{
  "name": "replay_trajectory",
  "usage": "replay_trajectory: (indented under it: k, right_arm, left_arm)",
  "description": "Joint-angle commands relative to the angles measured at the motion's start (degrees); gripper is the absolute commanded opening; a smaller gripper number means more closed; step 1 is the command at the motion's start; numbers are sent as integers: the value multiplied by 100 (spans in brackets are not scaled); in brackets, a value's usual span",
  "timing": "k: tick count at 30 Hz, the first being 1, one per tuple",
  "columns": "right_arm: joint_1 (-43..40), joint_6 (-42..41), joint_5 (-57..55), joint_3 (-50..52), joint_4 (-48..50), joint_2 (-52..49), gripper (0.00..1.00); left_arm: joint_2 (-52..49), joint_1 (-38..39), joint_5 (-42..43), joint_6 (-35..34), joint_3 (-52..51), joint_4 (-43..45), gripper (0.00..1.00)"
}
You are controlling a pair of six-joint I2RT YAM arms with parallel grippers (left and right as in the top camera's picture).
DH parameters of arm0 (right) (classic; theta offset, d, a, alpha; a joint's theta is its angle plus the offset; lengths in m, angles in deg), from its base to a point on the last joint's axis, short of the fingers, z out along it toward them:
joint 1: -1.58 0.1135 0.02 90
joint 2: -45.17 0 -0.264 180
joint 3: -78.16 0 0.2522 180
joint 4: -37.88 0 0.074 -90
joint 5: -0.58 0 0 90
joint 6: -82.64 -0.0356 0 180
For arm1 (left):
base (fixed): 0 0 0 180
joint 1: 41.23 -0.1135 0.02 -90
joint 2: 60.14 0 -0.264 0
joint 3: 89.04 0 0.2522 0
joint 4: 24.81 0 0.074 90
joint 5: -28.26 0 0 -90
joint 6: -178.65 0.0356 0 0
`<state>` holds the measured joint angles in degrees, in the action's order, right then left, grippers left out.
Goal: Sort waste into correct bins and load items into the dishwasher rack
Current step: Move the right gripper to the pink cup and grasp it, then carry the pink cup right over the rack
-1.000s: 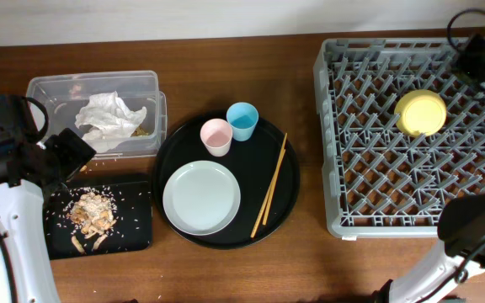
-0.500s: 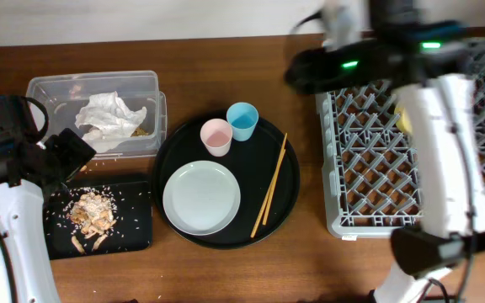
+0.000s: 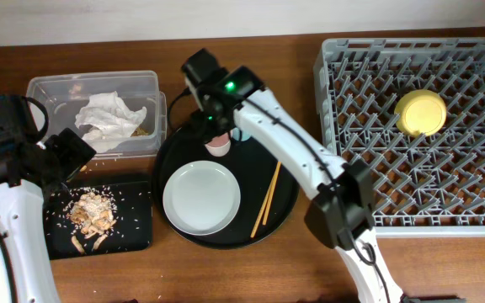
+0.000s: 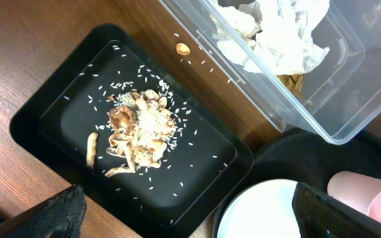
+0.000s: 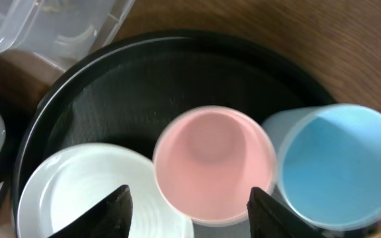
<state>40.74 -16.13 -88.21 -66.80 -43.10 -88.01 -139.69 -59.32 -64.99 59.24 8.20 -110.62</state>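
My right gripper (image 5: 189,193) is open just above the small pink cup (image 5: 213,165), with one finger on each side of it. The light-blue cup (image 5: 339,162) stands right next to the pink one. In the overhead view the right arm (image 3: 215,126) partly covers both cups, and part of each still shows. The pale grey plate (image 3: 201,198) and chopsticks (image 3: 269,189) lie on the round black tray (image 3: 286,210). The yellow bowl (image 3: 420,112) sits in the dishwasher rack (image 3: 352,194). My left gripper (image 4: 190,218) is open and empty above the shallow black tray (image 4: 58,112).
The clear box (image 3: 49,88) holds the crumpled napkin (image 3: 108,118). The shallow black tray (image 3: 137,227) holds the food scraps (image 3: 91,215), with rice grains scattered around. A few grains and one scrap (image 4: 183,49) lie on the wooden table between the tray and the box.
My right arm has swung from the far right of the rack across to the round black tray and now hangs over the pink cup. The left arm has not moved.
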Motion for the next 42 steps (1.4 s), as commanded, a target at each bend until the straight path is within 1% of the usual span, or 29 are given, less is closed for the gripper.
replay_trajectory:
  k: [1,9,11,12,15,17,19,22,23,27,30,34,36,39,42]
  right_arm:
    - [177,-442,-503,7,131,-267,57]
    - [367,-487,-498,7,295,-682,57]
    - [365,-503,-518,11,302,-699,49]
    - [363,-511,-586,11,302,-699,42]
    - [363,-509,-643,11,278,-699,29]
    - [365,-511,-640,11,273,-699,22]
    - [365,-527,-595,9,273,-699,17]
    - [361,-529,-247,-57,238,-612,6]
    - [356,-529,-142,-103,227,-575,4]
    - [352,-527,557,-514,90,-254,4]
    - [304,-525,883,-1104,-319,59,4]
    - [-240,-367,868,-2214,-1314,542,4]
    - [-743,-350,852,-2634,-1779,743,4]
    - [-1694,-348,848,-2988,-2406,1001,4]
    - [-2830,-330,857,-3049,-3016,1169,4]
  left_arm:
    - [76,-31,-22,33,46,-7,99]
    - [76,-31,-22,33,46,-4,99]
    - [76,-31,-22,33,46,-7,99]
    - [76,-31,-22,33,46,-7,99]
    - [76,-31,-22,33,46,-4,99]
    - [76,-31,-22,33,46,-7,99]
    - [76,-31,-22,33,46,-4,99]
    - [76,-31,-22,33,46,-7,99]
    - [76,-31,-22,33,46,-4,99]
    - [76,-31,-22,33,46,-7,99]
    - [76,-31,-22,33,46,-7,99]
    - [76,-31,-22,33,46,-7,99]
    - [76,-31,-22,33,46,-7,99]
    - [76,-31,-22,33,46,-7,99]
    - [76,-31,-22,33,46,-7,99]
